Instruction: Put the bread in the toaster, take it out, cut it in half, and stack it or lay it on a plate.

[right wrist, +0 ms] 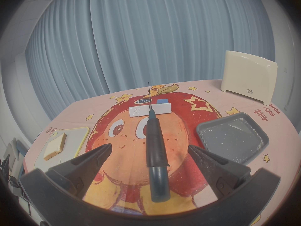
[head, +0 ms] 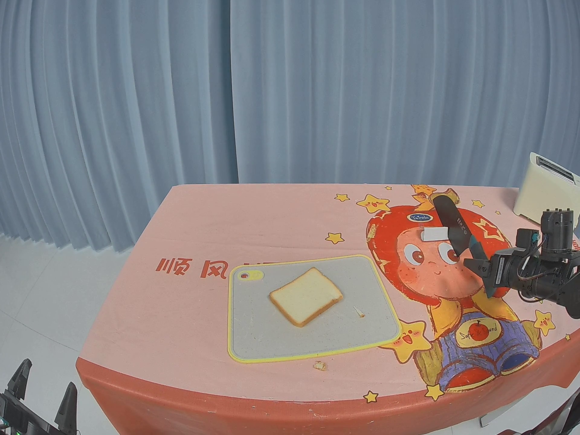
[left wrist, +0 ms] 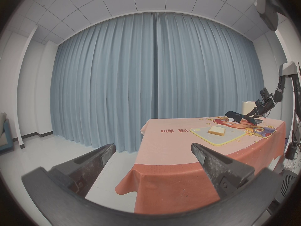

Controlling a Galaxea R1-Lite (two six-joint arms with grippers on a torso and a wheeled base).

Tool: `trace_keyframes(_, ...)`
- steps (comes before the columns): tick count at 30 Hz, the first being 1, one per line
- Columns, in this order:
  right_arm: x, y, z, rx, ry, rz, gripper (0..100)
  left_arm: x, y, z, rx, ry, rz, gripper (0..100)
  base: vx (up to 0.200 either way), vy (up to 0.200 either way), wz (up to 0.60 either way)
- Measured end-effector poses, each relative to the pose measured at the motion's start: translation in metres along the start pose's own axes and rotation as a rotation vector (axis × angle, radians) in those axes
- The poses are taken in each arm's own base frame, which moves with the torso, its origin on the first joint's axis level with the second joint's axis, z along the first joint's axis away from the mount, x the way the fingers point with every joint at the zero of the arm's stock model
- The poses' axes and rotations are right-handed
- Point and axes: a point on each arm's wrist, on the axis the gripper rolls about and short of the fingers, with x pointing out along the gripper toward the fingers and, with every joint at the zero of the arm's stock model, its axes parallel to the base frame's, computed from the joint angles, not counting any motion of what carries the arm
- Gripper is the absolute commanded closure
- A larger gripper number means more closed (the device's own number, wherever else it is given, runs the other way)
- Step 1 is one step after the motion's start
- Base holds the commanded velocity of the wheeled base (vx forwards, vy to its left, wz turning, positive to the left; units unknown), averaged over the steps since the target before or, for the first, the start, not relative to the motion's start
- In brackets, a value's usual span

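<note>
A slice of bread (head: 306,296) lies flat on the grey, yellow-rimmed cutting board (head: 260,333) at the table's middle; it also shows as the bread (right wrist: 55,145) and the bread (left wrist: 216,130). A black knife (head: 453,225) stands on edge, its blade at a small white block (head: 434,234). My right gripper (right wrist: 149,148) is open with the knife handle (right wrist: 155,151) between its fingers (right wrist: 94,160), a gap on each side. My left gripper (left wrist: 153,146) is open with nothing in it, low and off the table's near left corner. The cream toaster (head: 544,191) stands at the far right.
A dark grey tray (right wrist: 233,137) sits on the table between the knife and the toaster (right wrist: 249,76). Crumbs (head: 319,365) lie by the board's near edge. The pink cloth left of the board is bare. Blue curtains hang behind the table.
</note>
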Motion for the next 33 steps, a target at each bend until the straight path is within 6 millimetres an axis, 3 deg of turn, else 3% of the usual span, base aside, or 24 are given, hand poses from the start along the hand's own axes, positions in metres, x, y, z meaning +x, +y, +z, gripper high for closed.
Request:
trace_keyframes(25, 0.025, -0.008, -0.003, 0.001, 0.028, -0.022, 0, 0.000, 0.000, 0.000, 0.000, 0.000, 0.000, 0, 0.000, 0.000, 0.00)
trace_keyframes(26, 0.026, -0.008, -0.004, 0.000, 0.031, -0.023, 100, 0.000, 0.000, 0.000, 0.000, 0.000, 0.000, 0, 0.000, 0.000, 0.00)
trace_keyframes(33, 0.027, -0.006, -0.007, -0.003, 0.044, -0.026, 100, 0.000, 0.000, 0.000, 0.000, 0.000, 0.000, 0, 0.000, 0.000, 0.00)
